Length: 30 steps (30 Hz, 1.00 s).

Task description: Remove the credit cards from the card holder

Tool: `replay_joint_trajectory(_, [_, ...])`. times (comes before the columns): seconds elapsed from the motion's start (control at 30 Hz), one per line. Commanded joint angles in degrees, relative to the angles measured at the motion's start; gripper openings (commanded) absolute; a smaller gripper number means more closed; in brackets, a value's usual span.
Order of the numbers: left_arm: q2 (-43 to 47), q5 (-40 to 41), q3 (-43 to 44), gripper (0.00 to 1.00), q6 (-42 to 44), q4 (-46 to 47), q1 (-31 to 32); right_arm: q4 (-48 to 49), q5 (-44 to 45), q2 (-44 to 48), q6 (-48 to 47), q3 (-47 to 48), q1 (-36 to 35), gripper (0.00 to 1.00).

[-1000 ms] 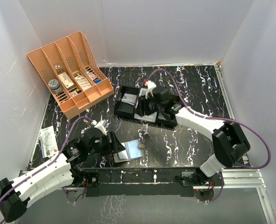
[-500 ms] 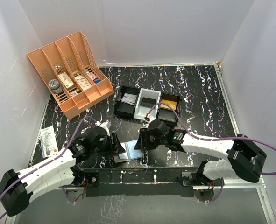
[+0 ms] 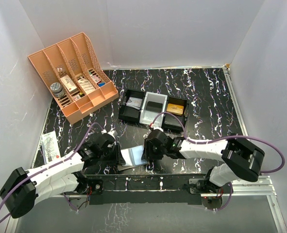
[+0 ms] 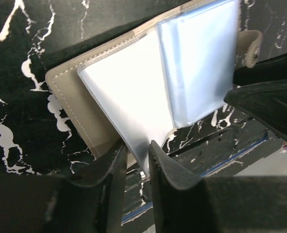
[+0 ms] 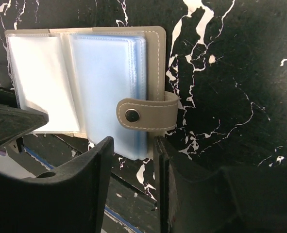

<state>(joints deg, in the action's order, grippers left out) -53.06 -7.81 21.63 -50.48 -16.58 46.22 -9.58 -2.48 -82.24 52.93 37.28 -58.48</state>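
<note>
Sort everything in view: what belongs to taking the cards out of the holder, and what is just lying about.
Job in hand: card holder, left gripper, right gripper, orange card, black tray holding it.
Lying about: orange organiser with its contents, printed packet far left.

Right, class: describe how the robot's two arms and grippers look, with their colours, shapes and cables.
The left arm and right arm have white shells between bulky black joints; a purple cable loops along each. The left gripper and right gripper have plain matte black, wedge-shaped fingers.
</note>
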Motion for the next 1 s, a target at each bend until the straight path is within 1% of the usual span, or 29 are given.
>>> replay_joint_trajectory(0.0, [-0.97, -0.88, -2.23, 0.19, 1.33, -0.02, -0.1, 2.66, 0.77, -0.87, 0.95, 1.83, -0.85, 0.34])
replay_joint_trajectory(0.07, [-2.1, -0.9, -3.11, 0.09, 1.83, 0.43, -0.1, 3.14, 0.56, -0.88, 1.15, 2.0, -1.14, 0.29])
replay_joint_trajectory(0.17, [-4.48, -0.56, -3.58, 0.0, 2.37, 0.6, -0.07, 3.29, 0.35, -0.91, 1.06, 2.53, -1.46, 0.25])
replay_joint_trajectory(0.33, [-6.59, -0.56, -4.18, 0.0, 2.47, 1.99, -0.08, 6.17, -3.09, -1.26, 1.79, 2.72, -1.55, 0.24])
replay_joint_trajectory(0.43, [-6.8, -0.54, -4.23, 0.0, 2.46, 2.4, -0.08, 7.74, -4.02, -1.2, 2.5, 2.78, -1.55, 0.16])
replay_joint_trajectory(0.53, [-6.78, -0.45, -4.29, 0.0, 2.64, 2.56, -0.08, 9.14, -5.21, -1.26, 3.23, 3.73, -1.52, 0.13])
replay_joint_trajectory(0.63, [-6.63, -0.38, -4.3, 0.0, 2.74, 2.52, -0.12, 9.87, -6.44, -1.41, 3.34, 5.07, -1.59, 0.07])
replay_joint_trajectory(0.73, [-6.45, -0.22, -4.31, 0.0, 3.0, 2.23, -0.09, 12.34, -9.09, -1.86, 3.15, 5.62, -1.64, 0.06])
replay_joint_trajectory(0.97, [-5.74, -0.44, -4.58, 0.0, 2.68, 2.85, -0.12, 17.36, -14.88, -6.64, 4.37, 6.29, -1.64, 0.06])
